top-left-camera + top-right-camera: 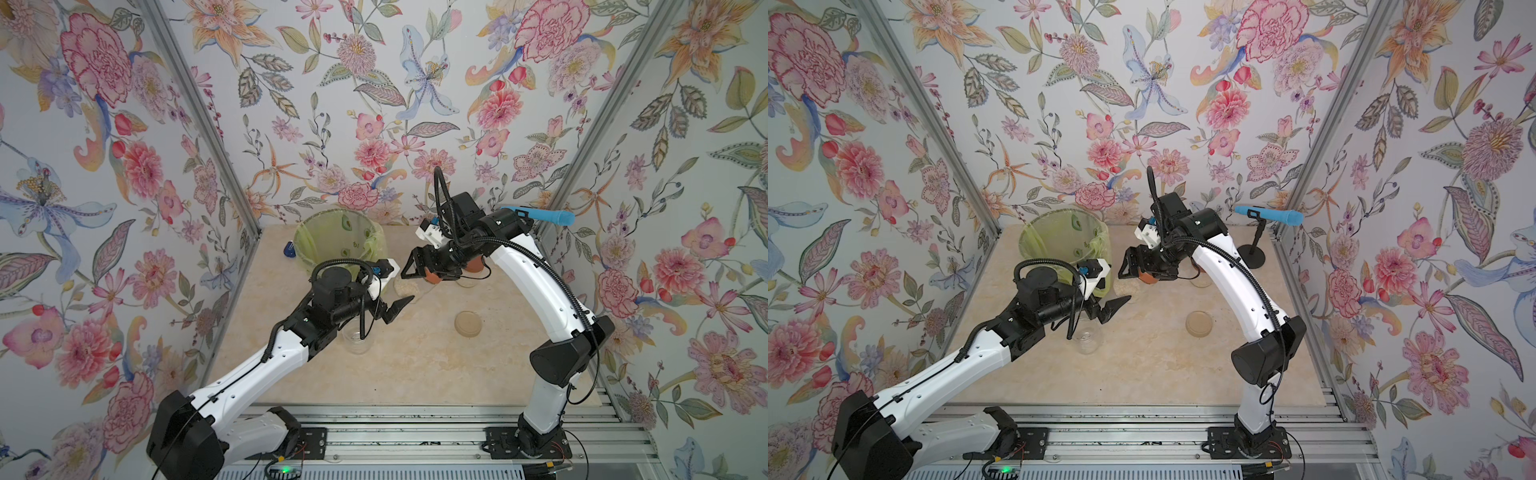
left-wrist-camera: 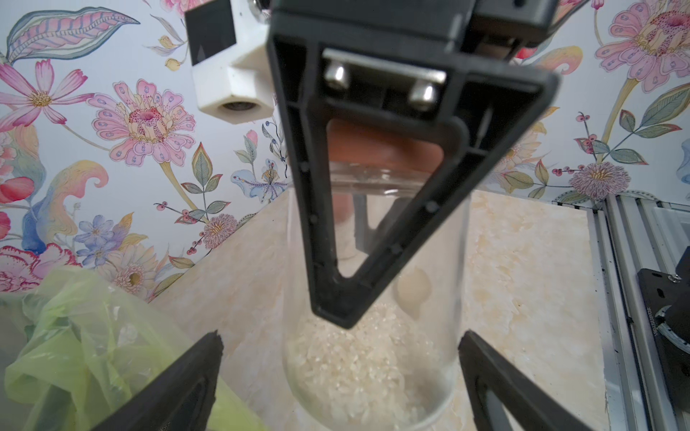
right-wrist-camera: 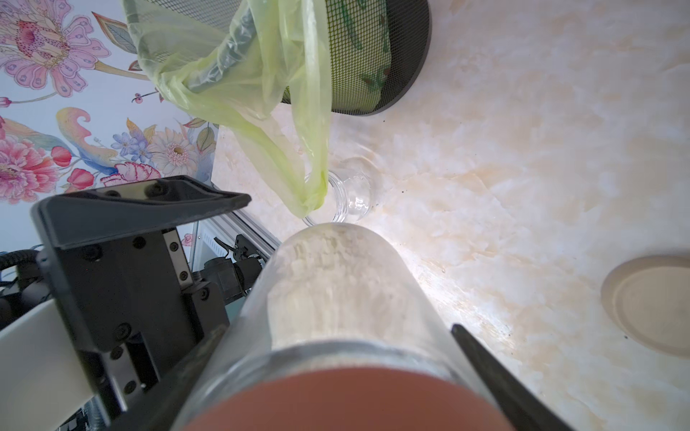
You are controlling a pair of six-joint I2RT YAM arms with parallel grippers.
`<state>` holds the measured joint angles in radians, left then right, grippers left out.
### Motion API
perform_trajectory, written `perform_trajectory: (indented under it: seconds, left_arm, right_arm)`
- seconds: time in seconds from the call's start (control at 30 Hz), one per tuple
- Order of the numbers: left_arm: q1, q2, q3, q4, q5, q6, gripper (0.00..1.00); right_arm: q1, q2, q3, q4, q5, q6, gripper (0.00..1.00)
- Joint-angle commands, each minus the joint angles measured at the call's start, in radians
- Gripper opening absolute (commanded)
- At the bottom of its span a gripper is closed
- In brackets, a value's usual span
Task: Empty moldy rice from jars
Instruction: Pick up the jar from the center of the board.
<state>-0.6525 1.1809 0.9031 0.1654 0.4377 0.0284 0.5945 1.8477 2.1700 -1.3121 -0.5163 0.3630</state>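
In both top views the right tool [image 1: 417, 274] [image 1: 1136, 274] is clamping the glass body of the rice jar [image 1: 405, 286], below its reddish-brown lid, just beside the green bin [image 1: 338, 239], on its right-arm side. The left tool [image 1: 401, 309] [image 1: 1115, 309] is standing open near the jar's base. An empty jar [image 1: 356, 338] is standing in front of the bin, and a beige lid [image 1: 468, 323] is lying further away.

In the left wrist view the left tool [image 2: 341, 354] is spreading wide on both sides of the jar [image 2: 429, 224]. The moldy rice [image 2: 358, 365] is lying inside it, near the bin's liner [image 2: 86, 336].

In the right wrist view the right tool [image 3: 336, 354] is gripping the jar [image 3: 354, 298] by its glass body.
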Motion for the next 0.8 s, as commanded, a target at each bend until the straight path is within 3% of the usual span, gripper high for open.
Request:
perform_trajectory:
  seconds: [0.0, 0.23, 0.6, 0.67, 0.77]
  left_arm:
    - [-0.006, 0.016, 0.036, 0.009, 0.007, 0.031, 1.00]
    - [-0.006, 0.013, 0.027, 0.013, -0.012, 0.021, 0.99]
    - [-0.005, -0.020, -0.006, 0.050, -0.072, -0.018, 0.78]
    - [-0.006, -0.030, -0.015, 0.065, -0.086, -0.028, 0.64]
    - [-0.006, -0.040, -0.020, 0.071, -0.107, -0.039, 0.25]
  right_arm:
    - [0.026, 0.001, 0.038, 0.020, -0.118, -0.009, 0.00]
    - [0.060, 0.018, 0.039, 0.047, -0.169, 0.000, 0.00]
    - [0.094, 0.012, 0.001, 0.082, -0.221, 0.012, 0.00]
    - [0.097, 0.009, -0.007, 0.085, -0.217, 0.010, 0.00]
    - [0.098, 0.007, -0.009, 0.085, -0.200, 0.010, 0.18]
